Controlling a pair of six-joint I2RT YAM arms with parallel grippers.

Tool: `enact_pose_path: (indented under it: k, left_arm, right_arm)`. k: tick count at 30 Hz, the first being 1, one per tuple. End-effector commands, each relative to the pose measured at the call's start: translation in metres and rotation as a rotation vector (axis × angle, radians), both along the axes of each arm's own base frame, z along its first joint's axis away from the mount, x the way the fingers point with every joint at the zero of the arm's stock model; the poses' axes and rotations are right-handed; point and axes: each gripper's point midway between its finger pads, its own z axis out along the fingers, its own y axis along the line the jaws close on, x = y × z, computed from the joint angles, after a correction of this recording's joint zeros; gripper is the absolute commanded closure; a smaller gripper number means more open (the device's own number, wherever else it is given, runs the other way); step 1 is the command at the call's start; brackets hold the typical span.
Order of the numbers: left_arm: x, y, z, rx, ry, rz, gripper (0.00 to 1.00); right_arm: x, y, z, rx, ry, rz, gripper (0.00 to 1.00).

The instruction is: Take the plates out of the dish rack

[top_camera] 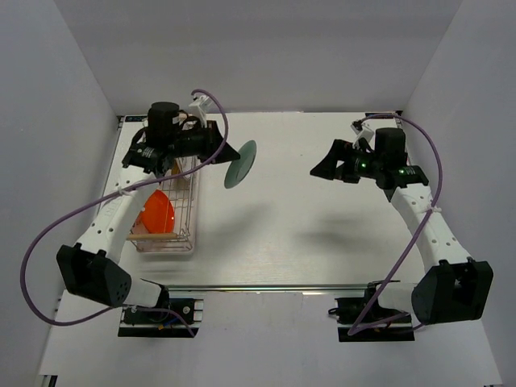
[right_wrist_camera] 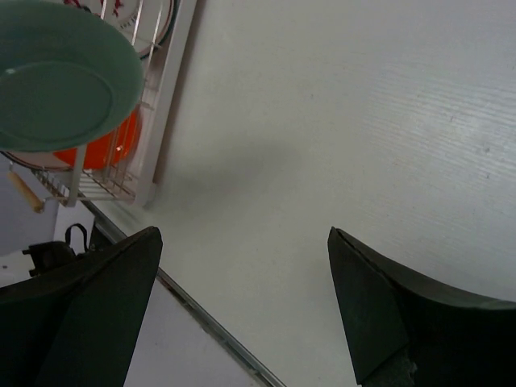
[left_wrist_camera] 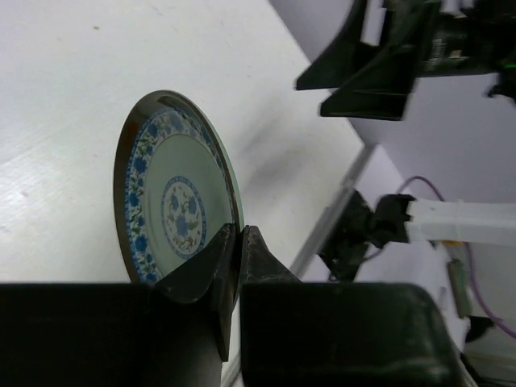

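My left gripper (top_camera: pixel 226 153) is shut on the rim of the small blue patterned plate (top_camera: pixel 240 164) and holds it on edge above the table, to the right of the dish rack (top_camera: pixel 192 201). In the left wrist view the fingertips (left_wrist_camera: pixel 228 242) pinch the plate (left_wrist_camera: pixel 173 193) at its lower rim. An orange-red plate (top_camera: pixel 157 212) stands in the rack. My right gripper (top_camera: pixel 317 171) is open and empty over the table's right half, apart from the plate. The right wrist view shows its jaws (right_wrist_camera: pixel 243 234) wide apart, the plate's greenish back (right_wrist_camera: pixel 64 72), the rack (right_wrist_camera: pixel 165 89) and the orange-red plate (right_wrist_camera: pixel 101 149).
A white plate with red marks (right_wrist_camera: pixel 133 16) shows in the rack's far part. A wooden rod handle (right_wrist_camera: pixel 24 189) sits at the rack's near end. A metal rail (top_camera: pixel 266 287) runs along the table's near edge. White walls close in the sides and back.
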Motion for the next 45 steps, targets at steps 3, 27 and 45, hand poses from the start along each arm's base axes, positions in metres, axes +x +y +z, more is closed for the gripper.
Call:
enact_pose_path:
  k: [3,27,45]
  left_arm:
    - [0.040,-0.023,-0.004,0.196,-0.062,0.124,1.00]
    - [0.015,-0.131,-0.061,0.785,-0.506,0.137,1.00]
    - [-0.007,-0.150,-0.065,0.867,-0.724,0.096,1.00]
  right_arm:
    - [0.029,-0.006,0.045,0.003,0.033,-0.130,0.11]
    - [0.063,0.029,0.028,-0.020,0.267,-0.085,0.17]
    - [0.027,0.057,-0.034,-0.060,0.475,0.050,0.40]
